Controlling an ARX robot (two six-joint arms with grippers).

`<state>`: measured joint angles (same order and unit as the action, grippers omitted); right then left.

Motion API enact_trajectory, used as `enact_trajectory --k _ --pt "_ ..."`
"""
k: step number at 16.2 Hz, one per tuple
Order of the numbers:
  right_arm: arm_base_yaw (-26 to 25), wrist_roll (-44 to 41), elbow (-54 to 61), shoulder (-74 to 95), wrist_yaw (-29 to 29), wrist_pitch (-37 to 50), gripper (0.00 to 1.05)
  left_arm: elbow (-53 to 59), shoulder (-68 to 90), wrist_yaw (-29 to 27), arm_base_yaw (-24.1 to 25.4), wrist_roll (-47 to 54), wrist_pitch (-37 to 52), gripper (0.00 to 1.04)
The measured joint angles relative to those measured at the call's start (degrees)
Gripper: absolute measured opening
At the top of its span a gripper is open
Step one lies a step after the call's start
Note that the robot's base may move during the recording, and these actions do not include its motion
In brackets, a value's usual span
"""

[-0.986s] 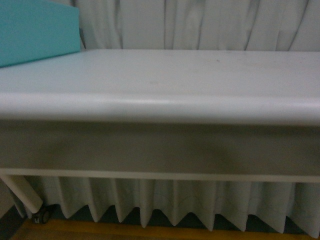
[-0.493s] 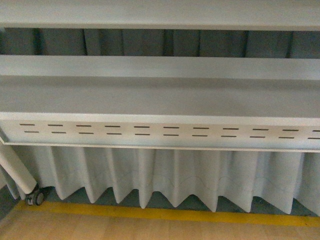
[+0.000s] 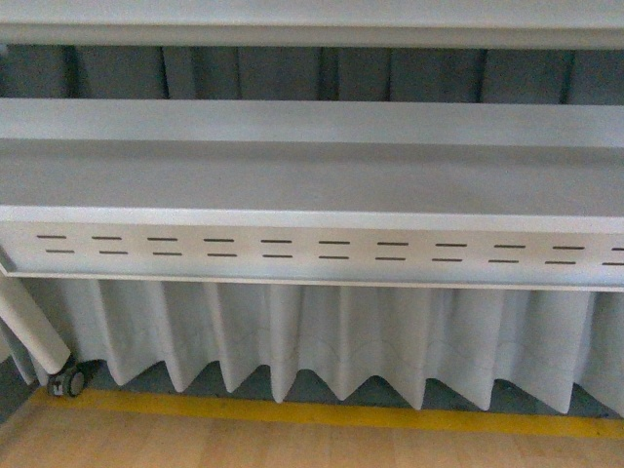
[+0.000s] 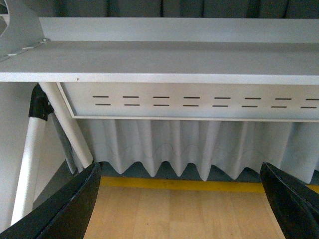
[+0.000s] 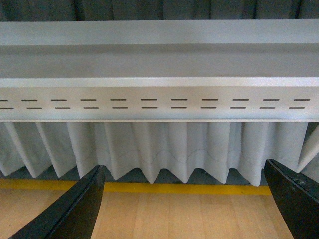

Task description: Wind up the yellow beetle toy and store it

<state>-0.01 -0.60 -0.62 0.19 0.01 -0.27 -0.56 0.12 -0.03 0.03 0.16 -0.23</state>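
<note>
The yellow beetle toy is out of view in every frame. My left gripper [image 4: 182,209] is open and empty, its black fingers [image 4: 65,209] spread wide below the table, above the wooden floor. My right gripper [image 5: 182,209] is also open and empty, its black fingers [image 5: 75,209] spread wide over the floor. Neither gripper shows in the front view. All views look at the underside of a white table [image 3: 312,175], not at its top.
A white slotted panel [image 3: 312,252] runs under the table. A pleated white curtain [image 3: 322,336] hangs behind it. A yellow floor line [image 3: 322,414] crosses the wooden floor. A white table leg with a caster [image 3: 68,382] stands at the left, and also shows in the left wrist view [image 4: 65,124].
The front view has dropped from the table top and a teal box to below the table. Since half a second ago it has shifted only slightly.
</note>
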Motion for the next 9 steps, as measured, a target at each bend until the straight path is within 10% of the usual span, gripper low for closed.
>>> enact_trajectory --k 9 --pt "0.00 0.00 0.00 0.00 0.02 0.00 0.98 0.00 0.00 0.00 0.00 0.00 0.02 0.98"
